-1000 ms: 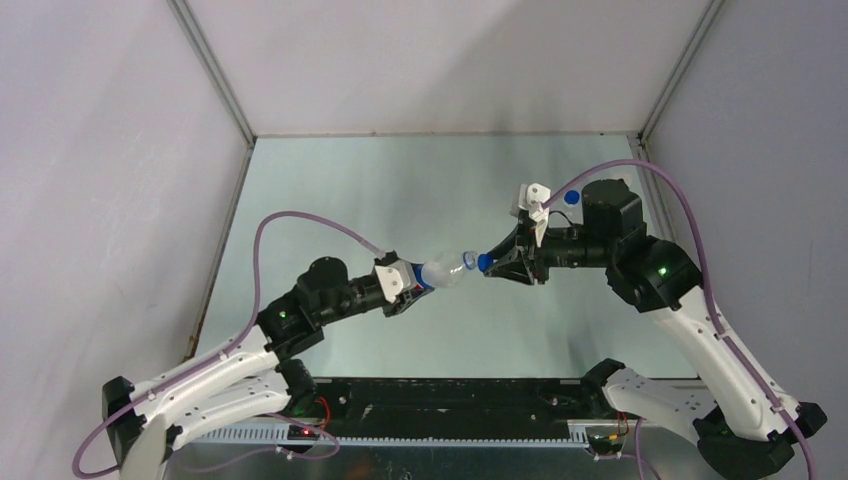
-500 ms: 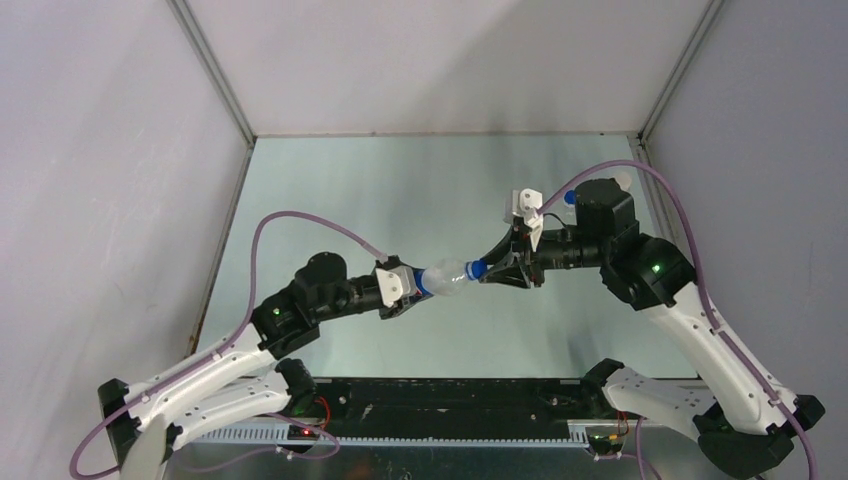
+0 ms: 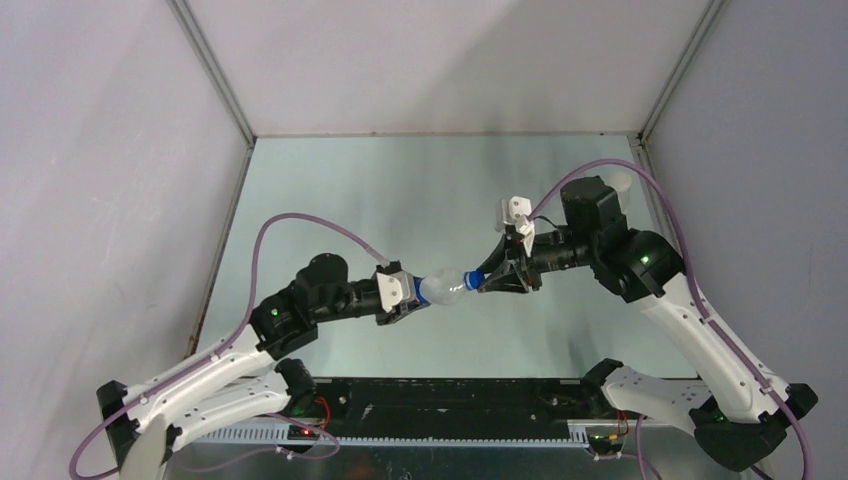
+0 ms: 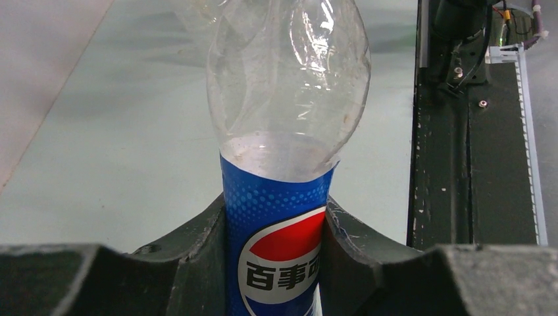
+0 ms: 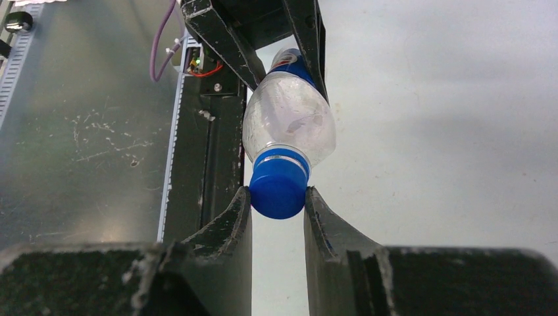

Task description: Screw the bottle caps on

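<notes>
Right gripper (image 5: 278, 201): two dark fingers (image 5: 237, 224) clamped on the blue cap (image 5: 279, 187), one at each side, pads touching its wall; cap seated on the neck of the Pepsi bottle (image 5: 289, 122), with the neck ring showing just behind it; whether the thread is engaged or run fully down cannot be told. Left gripper (image 4: 275, 227): fingers closed on the labelled lower body of the same bottle, the label pinched between them; bottle held clear of the table (image 3: 400, 190), lying roughly level, mouth toward the right arm, spanning the gap between the two wrists near mid-table. Step in hand, by judgement: screwing this cap on, the left bracing the bottle and the right turning the cap. Next move calls for wrist rotation about the bottle's long axis with a light push along it; left grip firm enough to stop the bottle spinning, yet not so hard that the thin wall crumples; any tilt between cap and neck risks a crossed thread.
</notes>
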{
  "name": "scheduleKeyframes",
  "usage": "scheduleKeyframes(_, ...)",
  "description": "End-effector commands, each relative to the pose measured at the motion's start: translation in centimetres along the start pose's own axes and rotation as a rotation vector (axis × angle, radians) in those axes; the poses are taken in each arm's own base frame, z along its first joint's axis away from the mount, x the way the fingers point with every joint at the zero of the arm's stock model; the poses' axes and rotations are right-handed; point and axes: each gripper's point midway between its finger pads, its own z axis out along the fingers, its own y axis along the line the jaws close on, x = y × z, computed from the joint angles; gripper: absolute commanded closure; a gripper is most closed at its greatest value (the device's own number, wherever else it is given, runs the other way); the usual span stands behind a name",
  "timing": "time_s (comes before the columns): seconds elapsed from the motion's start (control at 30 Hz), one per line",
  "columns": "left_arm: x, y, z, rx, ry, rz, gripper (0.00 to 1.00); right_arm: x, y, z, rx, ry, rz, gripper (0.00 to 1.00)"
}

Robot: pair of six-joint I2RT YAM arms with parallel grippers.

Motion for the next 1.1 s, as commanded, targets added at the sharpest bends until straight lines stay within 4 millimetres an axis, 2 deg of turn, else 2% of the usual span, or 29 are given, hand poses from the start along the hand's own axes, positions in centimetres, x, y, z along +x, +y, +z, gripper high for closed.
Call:
scheduleKeyframes(0.0, -4.8, 0.0, 0.1, 0.039, -0.155, 0.059, 0.58, -0.3, 0.5, 0.8, -0.067, -0.001, -0.018, 1.0)
scheduleKeyframes(0.37, -5.7, 2.4, 0.5, -0.12, -0.252, 0.052, 0.56, -0.7, -1.2, 2.1, -0.018, -0.008, 0.145, 1.0)
scheduleKeyframes(0.53, -5.4, 3.9, 0.7, -0.229, -0.248, 0.093, 0.56, -0.2, -2.2, 2.9, 0.03, 0.016, 0.325, 1.0)
scheduleKeyframes(0.77, -5.1, 6.4, 0.4, -0.394, -0.186, 0.138, 0.59, 2.1, -4.9, 3.4, 0.217, 0.114, 0.625, 1.0)
scheduleKeyframes(0.87, -5.0, 6.7, 0.4, -0.44, -0.184, 0.164, 0.6, 2.8, -5.5, 3.8, 0.262, 0.128, 0.734, 1.0)
scheduleKeyframes(1.07, -5.2, 7.2, 0.4, -0.517, -0.224, 0.17, 0.6, 2.6, -6.4, 4.3, 0.335, 0.095, 0.901, 1.0)
